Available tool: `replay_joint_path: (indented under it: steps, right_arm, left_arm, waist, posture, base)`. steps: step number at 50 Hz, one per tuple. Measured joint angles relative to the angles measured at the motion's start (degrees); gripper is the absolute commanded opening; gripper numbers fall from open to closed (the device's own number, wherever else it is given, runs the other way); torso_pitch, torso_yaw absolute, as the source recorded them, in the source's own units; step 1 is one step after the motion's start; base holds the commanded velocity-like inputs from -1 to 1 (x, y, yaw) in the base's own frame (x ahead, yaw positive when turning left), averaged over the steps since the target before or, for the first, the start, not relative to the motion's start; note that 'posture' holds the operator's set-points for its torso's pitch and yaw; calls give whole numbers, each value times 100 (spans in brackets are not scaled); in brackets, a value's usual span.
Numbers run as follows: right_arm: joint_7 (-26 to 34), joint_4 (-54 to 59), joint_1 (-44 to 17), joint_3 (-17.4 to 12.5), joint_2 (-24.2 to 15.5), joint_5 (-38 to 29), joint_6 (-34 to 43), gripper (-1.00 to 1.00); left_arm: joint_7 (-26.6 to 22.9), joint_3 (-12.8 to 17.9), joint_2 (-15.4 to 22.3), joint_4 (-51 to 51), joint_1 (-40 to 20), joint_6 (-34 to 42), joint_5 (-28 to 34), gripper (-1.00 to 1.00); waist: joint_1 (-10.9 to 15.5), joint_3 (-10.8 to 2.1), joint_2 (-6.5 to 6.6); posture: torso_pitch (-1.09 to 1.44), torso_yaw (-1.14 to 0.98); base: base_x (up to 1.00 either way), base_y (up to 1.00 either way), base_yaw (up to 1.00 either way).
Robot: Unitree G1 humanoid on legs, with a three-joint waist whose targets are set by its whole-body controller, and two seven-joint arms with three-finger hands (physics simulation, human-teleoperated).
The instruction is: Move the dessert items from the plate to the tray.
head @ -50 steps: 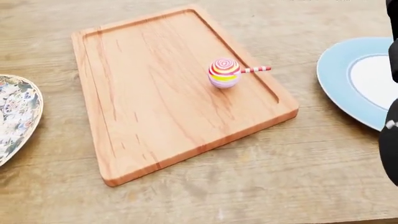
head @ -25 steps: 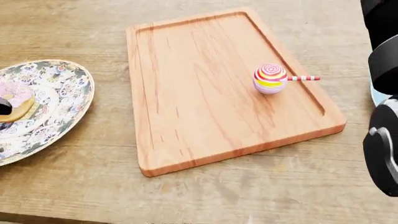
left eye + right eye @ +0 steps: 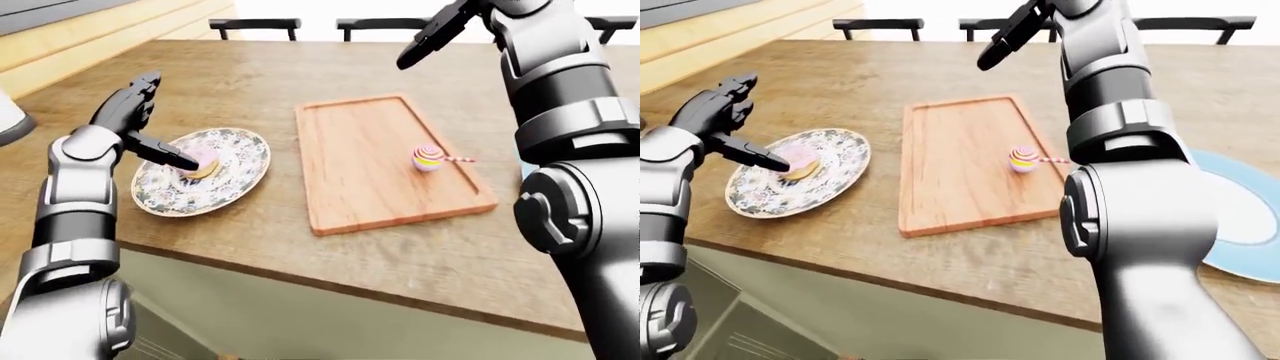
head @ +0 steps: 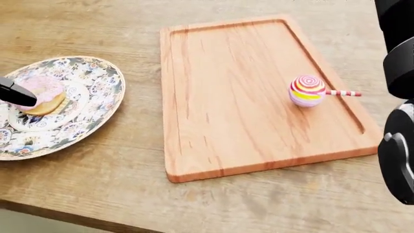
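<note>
On the wooden bench (image 4: 91, 194) we see a wooden tray (image 4: 220, 111) holding one lollipop (image 4: 306, 91) near its right rim in the head view. The candy lies on its side, its striped stick running along the tray's short axis and pointing to the view's right, over the rim. Left of the tray sits a patterned plate (image 4: 97, 97) carrying a pink-frosted doughnut (image 4: 45, 97) at its centre.

Our left hand (image 3: 140, 124) hangs over the plate with fingers spread, grasping nothing; one dark fingertip (image 4: 16, 93) reaches the doughnut's left edge. Our right hand (image 3: 435, 34) is raised high above the tray's top end, fingers extended and released.

The head view shows only that fingertip and a slice of the right arm. The right-eye view shows a blue plate (image 3: 1240, 217) right of the tray, partly behind the right arm.
</note>
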Motion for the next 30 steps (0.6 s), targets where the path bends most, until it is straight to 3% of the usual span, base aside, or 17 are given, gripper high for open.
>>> replay_joint_path:
  steps: [17,30]
  right_arm:
    - [-8,4,41,-7,29,33,17,100]
    - [-28,-5,106,-8,24,56,1,100]
  left_arm:
    - [-137,-39,-263,-8,75,-223,190,100]
    - [0,-167,-475,635,-210,-569,291,100]
  waist:
    - [125,-16,-24]
    - [182,-35,-39]
  posture:
    - [0,36]
    - [0,36]
  base:
    - [0,0,0]
    - [0,0,0]
